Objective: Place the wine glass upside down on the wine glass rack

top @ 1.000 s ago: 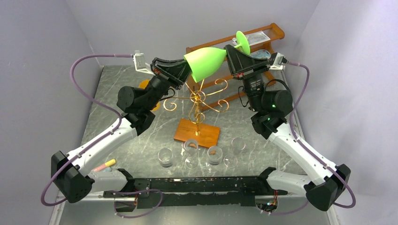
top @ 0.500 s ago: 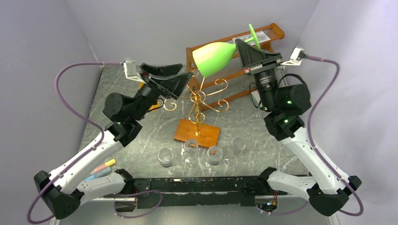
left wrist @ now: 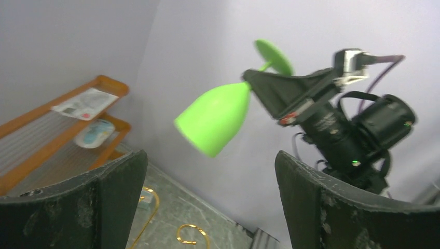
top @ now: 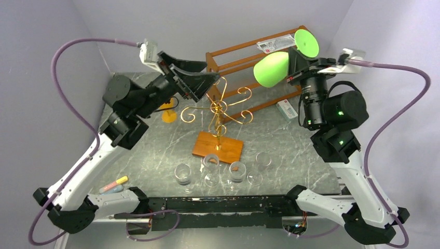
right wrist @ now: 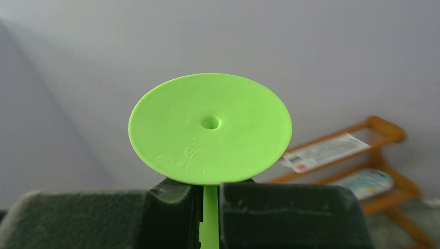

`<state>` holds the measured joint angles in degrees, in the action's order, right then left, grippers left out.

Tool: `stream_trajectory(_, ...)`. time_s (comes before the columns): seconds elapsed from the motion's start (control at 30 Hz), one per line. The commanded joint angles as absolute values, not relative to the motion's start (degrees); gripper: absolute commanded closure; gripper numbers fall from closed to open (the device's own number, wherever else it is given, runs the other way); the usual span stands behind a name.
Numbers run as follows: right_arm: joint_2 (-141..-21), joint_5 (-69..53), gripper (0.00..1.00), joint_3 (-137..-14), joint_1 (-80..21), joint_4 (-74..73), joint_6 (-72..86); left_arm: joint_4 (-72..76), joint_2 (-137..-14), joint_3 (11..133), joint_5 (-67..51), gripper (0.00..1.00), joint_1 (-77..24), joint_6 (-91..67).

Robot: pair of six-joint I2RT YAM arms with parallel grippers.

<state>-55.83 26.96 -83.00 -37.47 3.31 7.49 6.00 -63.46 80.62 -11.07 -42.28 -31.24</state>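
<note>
The bright green wine glass (top: 271, 69) hangs high in the air at the back right, lying tilted with its bowl pointing left and down and its foot (right wrist: 209, 127) up. My right gripper (top: 297, 56) is shut on its thin stem just under the foot. My left gripper (top: 210, 71) stands wide open and empty, apart from the bowl (left wrist: 214, 124) and to its left. The wine glass rack (top: 220, 109), a gold wire tree on an orange-brown base (top: 218, 147), stands on the table below and between the two grippers.
A brown wooden shelf (top: 244, 52) holding small packets stands behind the rack. Several clear glasses (top: 210, 162) line up in front of the rack's base. An orange object (top: 168, 115) sits at the left, markers (top: 117, 183) lie at the near left.
My left gripper opened, let go of the bowl and stayed about where it was. My right arm carried the glass by its stem to the right, away from the left gripper.
</note>
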Motion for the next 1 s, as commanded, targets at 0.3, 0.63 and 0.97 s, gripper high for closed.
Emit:
stream_trajectory(0.3,-52.3,33.9,1.00,-68.2,-37.6,-2.7,-11.2,7.1,-90.2,100.6,-34.6,0.07,-43.1,-49.3)
stream_trajectory(0.63,-50.7,19.8,1.00,-62.3,-37.7,-0.3,-15.9,4.4,-97.3,104.0,-33.8,0.23,-43.8,-58.6)
stream_trajectory(0.97,-51.5,15.9,1.00,-59.2,-37.7,3.7,-18.3,8.8,-98.9,102.8,-38.3,0.59,-44.0,-64.0)
